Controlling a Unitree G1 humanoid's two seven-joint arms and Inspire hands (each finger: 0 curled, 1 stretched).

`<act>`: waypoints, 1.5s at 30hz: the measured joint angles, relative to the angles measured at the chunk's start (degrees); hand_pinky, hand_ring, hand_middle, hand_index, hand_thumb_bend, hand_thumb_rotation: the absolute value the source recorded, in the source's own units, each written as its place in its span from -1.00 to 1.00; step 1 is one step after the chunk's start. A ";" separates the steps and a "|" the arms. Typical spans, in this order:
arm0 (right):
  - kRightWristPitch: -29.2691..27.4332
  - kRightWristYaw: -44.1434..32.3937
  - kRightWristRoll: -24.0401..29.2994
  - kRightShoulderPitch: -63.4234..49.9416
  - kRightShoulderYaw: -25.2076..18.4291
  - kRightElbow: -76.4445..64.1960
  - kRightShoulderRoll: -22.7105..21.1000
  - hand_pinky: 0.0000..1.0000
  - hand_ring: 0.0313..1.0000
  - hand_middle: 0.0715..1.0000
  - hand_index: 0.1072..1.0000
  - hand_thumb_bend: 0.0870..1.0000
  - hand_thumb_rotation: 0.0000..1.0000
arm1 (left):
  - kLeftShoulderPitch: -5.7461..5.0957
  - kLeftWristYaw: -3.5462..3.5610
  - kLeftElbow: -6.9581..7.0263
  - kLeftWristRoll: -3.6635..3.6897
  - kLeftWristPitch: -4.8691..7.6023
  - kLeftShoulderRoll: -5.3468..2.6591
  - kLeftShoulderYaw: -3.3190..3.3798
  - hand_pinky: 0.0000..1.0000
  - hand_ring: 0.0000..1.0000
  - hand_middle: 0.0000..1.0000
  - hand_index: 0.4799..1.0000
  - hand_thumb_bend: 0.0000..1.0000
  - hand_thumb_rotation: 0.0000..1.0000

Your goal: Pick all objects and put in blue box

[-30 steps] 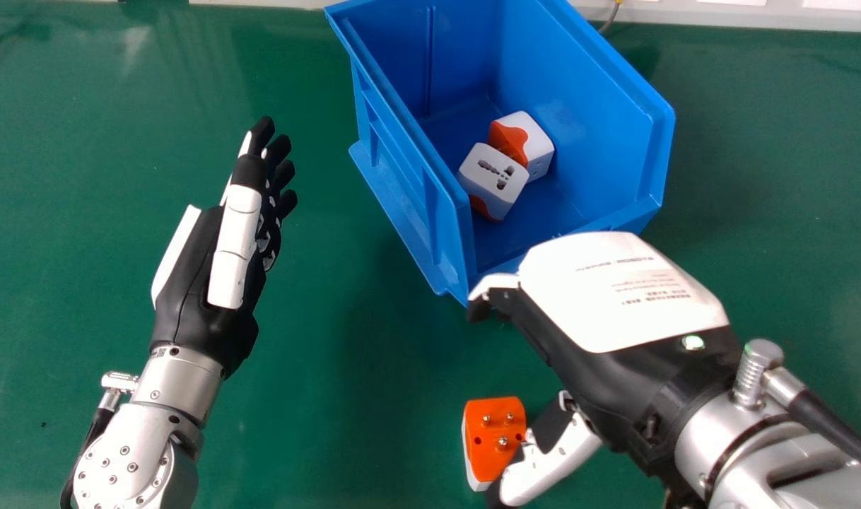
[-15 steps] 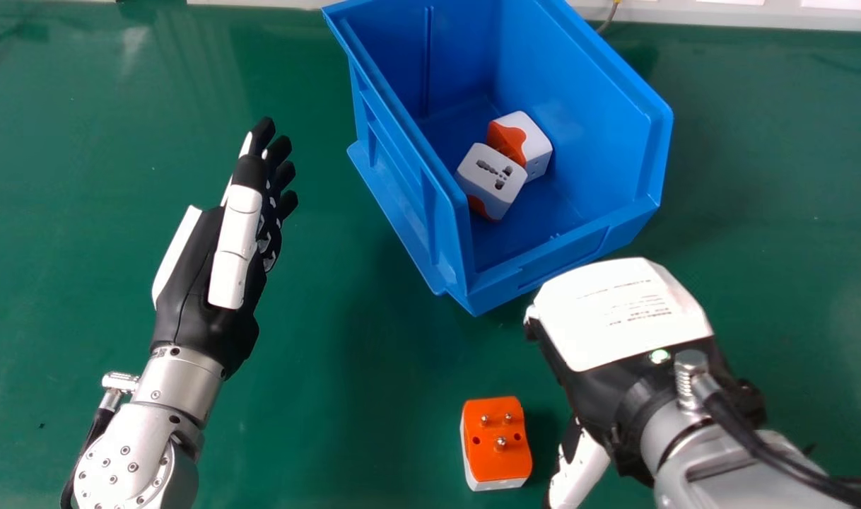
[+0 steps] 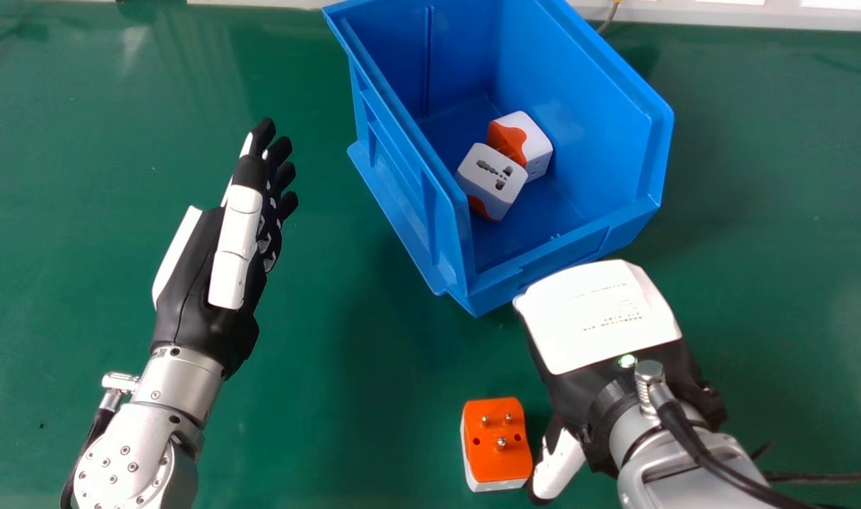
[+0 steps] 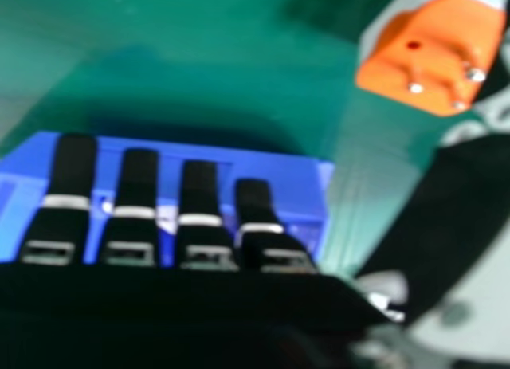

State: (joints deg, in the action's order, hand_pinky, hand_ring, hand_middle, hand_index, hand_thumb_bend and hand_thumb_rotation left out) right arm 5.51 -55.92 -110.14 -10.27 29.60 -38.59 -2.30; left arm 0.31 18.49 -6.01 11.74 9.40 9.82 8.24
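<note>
Moving slightly to the left since the earlier frame, the right hand (image 3: 600, 314) has now its thumb (image 3: 560, 461) closer to the orange and white plug (image 3: 498, 438), which stays in same place. This plug lies on the green table (image 3: 331, 424), just left of the thumb and nearer than the blue box (image 3: 579, 120). The fingers (image 4: 76, 166) are straight, a little spread. The left hand (image 3: 190, 297) is at left.

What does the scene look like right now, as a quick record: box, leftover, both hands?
Blue box: holds white-and-orange adapter and second adapter
Left to pick: loose adapter, on green table, pins up
Left hand: open, empty, left of box
Right hand: open, empty, thumb beside loose adapter
</note>
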 measured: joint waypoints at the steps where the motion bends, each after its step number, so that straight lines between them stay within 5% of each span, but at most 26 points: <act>1: 0.17 0.03 -0.14 0.00 0.07 0.16 -0.04 0.42 0.65 0.72 0.73 0.89 -0.24 | 0.00 -0.01 0.00 0.00 0.00 0.00 0.01 1.00 1.00 1.00 1.00 0.54 1.00; 23: 1.43 -1.30 -0.11 0.10 0.66 1.43 -0.36 0.54 0.74 0.82 0.80 0.74 -0.09 | 0.00 -0.07 0.00 0.01 -0.13 -0.01 0.01 1.00 1.00 1.00 1.00 0.51 1.00; 37: 4.19 11.56 2.14 0.07 2.73 7.05 -1.69 0.52 0.72 0.79 0.76 0.66 -0.10 | 0.00 -0.45 0.00 -0.14 -0.34 0.01 -0.01 1.00 1.00 1.00 1.00 0.51 1.00; 45: 6.60 17.25 4.23 0.07 3.66 9.78 -2.20 0.52 0.72 0.79 0.75 0.63 -0.13 | 0.01 -0.08 0.00 0.00 -1.56 0.16 0.00 1.00 1.00 1.00 1.00 0.51 1.00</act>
State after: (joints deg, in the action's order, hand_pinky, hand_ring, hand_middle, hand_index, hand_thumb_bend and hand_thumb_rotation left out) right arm 12.11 -38.67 -105.90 -10.20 33.26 -28.81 -4.51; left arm 0.32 18.41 -6.01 11.74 7.83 9.98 8.25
